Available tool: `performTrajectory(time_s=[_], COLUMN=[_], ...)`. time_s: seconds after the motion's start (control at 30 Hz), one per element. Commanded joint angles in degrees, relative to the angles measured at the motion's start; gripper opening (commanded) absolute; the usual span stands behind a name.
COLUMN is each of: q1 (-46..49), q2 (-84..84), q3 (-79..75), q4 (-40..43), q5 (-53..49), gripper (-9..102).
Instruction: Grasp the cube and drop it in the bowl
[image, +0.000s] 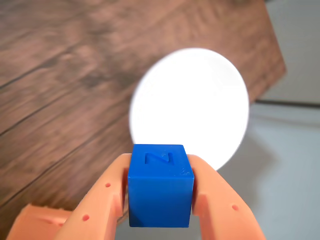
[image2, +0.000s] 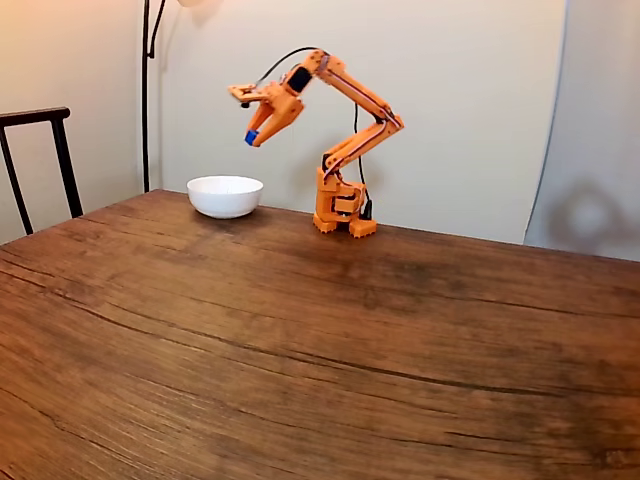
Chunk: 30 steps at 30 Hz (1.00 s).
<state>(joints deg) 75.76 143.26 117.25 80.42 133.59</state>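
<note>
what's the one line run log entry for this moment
phase: carry | gripper: shut on cube | height: raised above table | bowl: on table, empty, below gripper | next: release over bowl

a bright blue cube (image: 160, 185) with a raised letter on its top face is seen at lower centre of the wrist view, flanked by orange fingers (image: 220, 205). a plain white bowl (image: 190, 107) is shown against dark brown wood grain of the table (image: 55, 100).
</note>
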Motion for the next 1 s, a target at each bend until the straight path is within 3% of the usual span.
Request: performTrajectory(time_s=[0.0,0.17,0.4,0.63,0.83,0.97], q1=[2.90,6.24,11.34,13.36,12.83,9.23], q2=[-3.78,-12.83,-24.35,-29.36,-28.83,-28.74], q3=[0.70,1.23,1.32,0.35,0.18,-3.08], q4=[-5.01,-11.78,-14.77,-14.85,-13.80,-8.70], q5=[0.53,3.16,6.77,7.38,8.61,8.09], gripper=[5,5,6,28,29,27])
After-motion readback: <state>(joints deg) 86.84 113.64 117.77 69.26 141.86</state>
